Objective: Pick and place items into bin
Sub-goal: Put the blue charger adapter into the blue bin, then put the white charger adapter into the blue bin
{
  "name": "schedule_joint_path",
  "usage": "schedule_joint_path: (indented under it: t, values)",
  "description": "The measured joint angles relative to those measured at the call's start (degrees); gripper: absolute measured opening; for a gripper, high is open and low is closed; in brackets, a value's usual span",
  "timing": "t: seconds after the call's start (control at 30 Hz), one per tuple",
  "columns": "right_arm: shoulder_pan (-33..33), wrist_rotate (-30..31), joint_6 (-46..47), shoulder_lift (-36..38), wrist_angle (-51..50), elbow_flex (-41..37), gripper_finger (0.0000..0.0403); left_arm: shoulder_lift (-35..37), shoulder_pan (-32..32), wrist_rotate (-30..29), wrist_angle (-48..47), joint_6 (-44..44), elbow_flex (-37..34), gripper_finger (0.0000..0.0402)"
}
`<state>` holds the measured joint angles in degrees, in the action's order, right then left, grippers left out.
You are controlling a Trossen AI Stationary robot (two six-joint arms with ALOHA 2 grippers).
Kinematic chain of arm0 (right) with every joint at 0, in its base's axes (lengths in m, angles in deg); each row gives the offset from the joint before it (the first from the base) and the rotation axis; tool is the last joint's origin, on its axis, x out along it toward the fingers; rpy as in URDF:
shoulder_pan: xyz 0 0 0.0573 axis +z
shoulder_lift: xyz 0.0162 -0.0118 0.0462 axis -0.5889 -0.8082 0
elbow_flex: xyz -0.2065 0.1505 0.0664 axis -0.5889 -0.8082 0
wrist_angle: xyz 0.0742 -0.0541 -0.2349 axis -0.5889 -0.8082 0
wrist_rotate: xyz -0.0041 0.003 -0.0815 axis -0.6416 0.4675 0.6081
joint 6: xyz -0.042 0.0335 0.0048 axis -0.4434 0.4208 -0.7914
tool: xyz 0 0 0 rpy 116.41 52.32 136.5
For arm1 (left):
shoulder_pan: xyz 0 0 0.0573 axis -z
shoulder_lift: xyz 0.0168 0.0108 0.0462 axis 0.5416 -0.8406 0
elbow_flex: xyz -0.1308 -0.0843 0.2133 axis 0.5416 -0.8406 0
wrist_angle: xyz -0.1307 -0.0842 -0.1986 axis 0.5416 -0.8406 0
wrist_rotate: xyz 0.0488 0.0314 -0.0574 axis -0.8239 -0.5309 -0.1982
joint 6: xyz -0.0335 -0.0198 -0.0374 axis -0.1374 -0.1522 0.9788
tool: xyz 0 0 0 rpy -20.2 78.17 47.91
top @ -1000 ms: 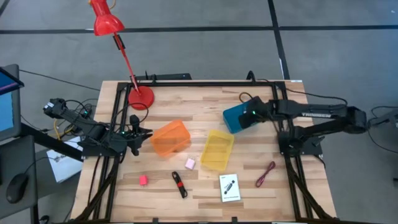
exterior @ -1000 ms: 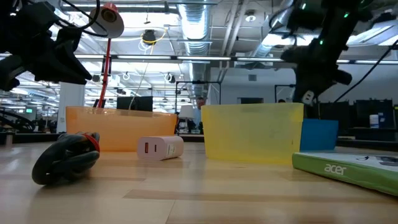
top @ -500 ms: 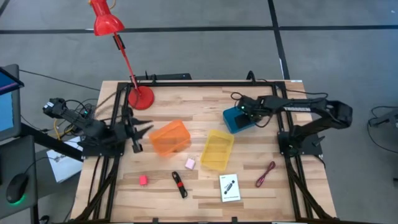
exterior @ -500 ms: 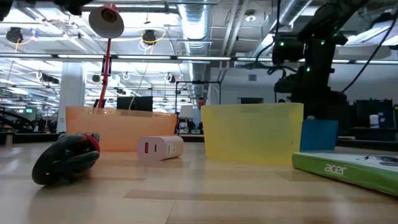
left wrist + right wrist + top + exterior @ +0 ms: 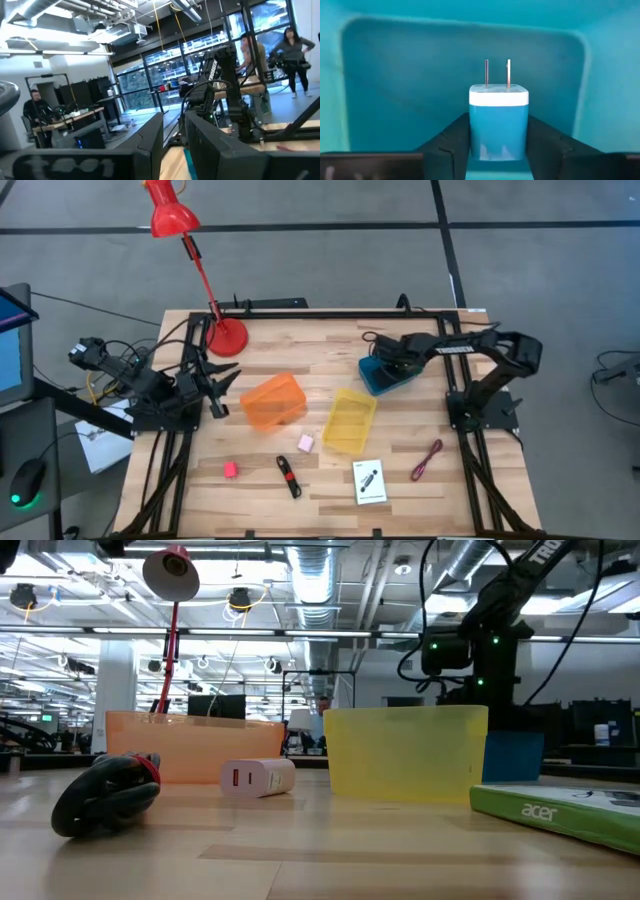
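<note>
My right gripper [image 5: 385, 361] points down into the blue bin [image 5: 398, 380] at the table's far right and is shut on a blue cube with two metal prongs [image 5: 498, 117]. My left gripper [image 5: 214, 385] hovers open at the table's left edge, beside the orange bin [image 5: 275, 401], touching nothing. On the near half of the table lie a pink cube [image 5: 230, 469], a pale pink cube [image 5: 305, 443], a bundled black cable with a red tie, a flat white-and-green box [image 5: 370, 481] and a dark red cord [image 5: 427, 460]. My right gripper pinches the blue cube between its two fingers [image 5: 451, 142], by two opposite side faces [image 5: 475, 125]. The fingers come from above, pointing down into the blue bin. The cube's white end and prongs [image 5: 497, 72] face the bin's floor; whether they touch it I cannot tell.
A yellow bin [image 5: 349, 420] stands between the orange bin and the blue bin. The red desk lamp's base [image 5: 226, 338] sits at the far left corner. In the low view the yellow bin [image 5: 405, 752] hides most of the blue bin [image 5: 514, 757].
My right arm has folded back and its gripper has moved a little toward the table's left and tipped downward into the blue bin, carrying the blue cube. My left gripper has risen and drawn back toward the left edge, leaving the low view.
</note>
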<state>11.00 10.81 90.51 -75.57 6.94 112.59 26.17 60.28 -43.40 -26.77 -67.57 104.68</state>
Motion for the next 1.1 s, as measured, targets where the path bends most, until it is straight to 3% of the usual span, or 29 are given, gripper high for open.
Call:
schedule_joint_path:
  t: [0.2, 0.33, 0.53, 0.77, 0.97, 1.1]
  values:
    - [1.56, -0.58, -0.48, 0.10, 0.35, 2.02, 0.0244, 0.00, 0.00, -0.54, 0.21, -1.06, 0.00, 0.0073]
    - [2.02, -1.09, -3.65, 0.04, -2.81, 2.84, 0.0276, 0.02, 0.02, -0.56, -0.69, -1.19, 0.00, 0.0073]
    - [2.19, -1.99, -1.01, 1.19, -9.76, 6.53, 0.0285, -0.07, 0.00, -0.42, -4.84, 5.47, 0.00, 0.0073]
    - [3.00, -1.88, -6.10, 10.46, -10.07, 11.02, 0.0285, -0.79, 0.00, -0.32, -13.50, 17.50, 0.62, 0.0078]
    - [7.01, -1.73, -7.86, 20.86, -6.37, 12.37, 0.0286, -5.98, -0.07, -0.90, -21.87, 24.66, 4.97, 0.0121]
    - [11.20, -1.73, -7.86, 24.41, -3.36, 12.39, 0.0286, -11.30, -0.11, 4.56, -26.73, 31.92, 7.66, 0.0150]
